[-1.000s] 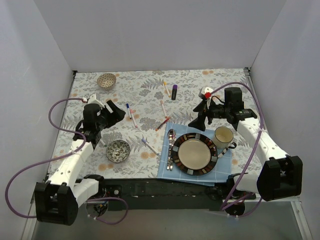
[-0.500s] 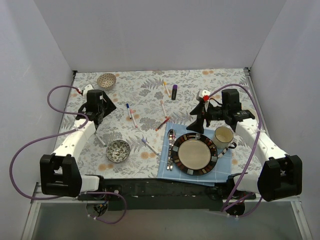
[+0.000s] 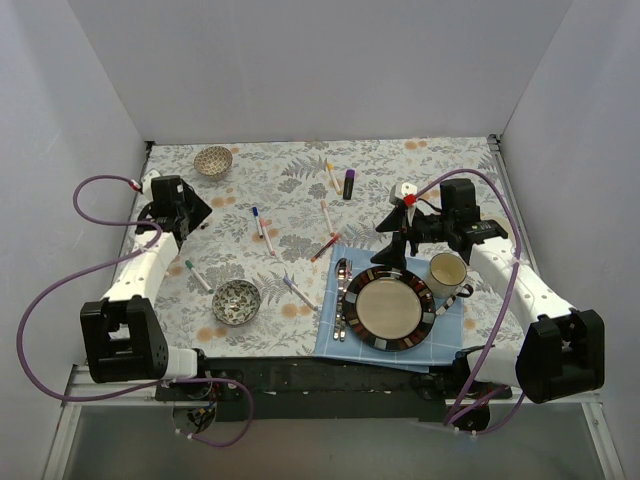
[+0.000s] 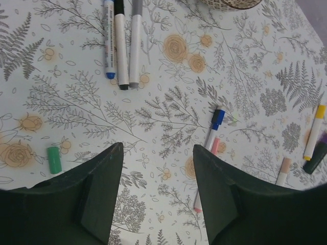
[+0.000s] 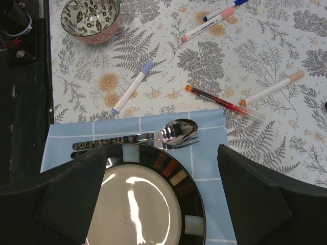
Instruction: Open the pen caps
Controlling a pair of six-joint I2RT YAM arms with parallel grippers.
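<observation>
Several white-barrelled pens lie loose on the flowered cloth: a blue-capped pen (image 3: 256, 216), pink pen (image 3: 266, 241), peach pen (image 3: 326, 216), red pen (image 3: 325, 247), yellow pen (image 3: 331, 175), lilac pen (image 3: 298, 292), green pen (image 3: 197, 275) and a thick dark purple marker (image 3: 349, 184). My left gripper (image 3: 193, 210) is open and empty at the far left. In the left wrist view (image 4: 156, 148) it hovers over bare cloth, with the green pen's capped end to its left and three pens (image 4: 121, 43) side by side ahead. My right gripper (image 3: 390, 252) is open and empty above the plate's far edge (image 5: 162, 148).
A striped plate (image 3: 432, 300) sits on a blue napkin (image 3: 330, 335) with a spoon and fork (image 3: 342, 295) and a mug (image 3: 447, 271). A patterned bowl (image 3: 237, 301) stands front left and a small bowl (image 3: 213, 160) at the back left. Walls enclose three sides.
My left arm has swung left and away, from the blue and pink pens toward the table's left edge. My right gripper has shifted slightly left, toward the plate.
</observation>
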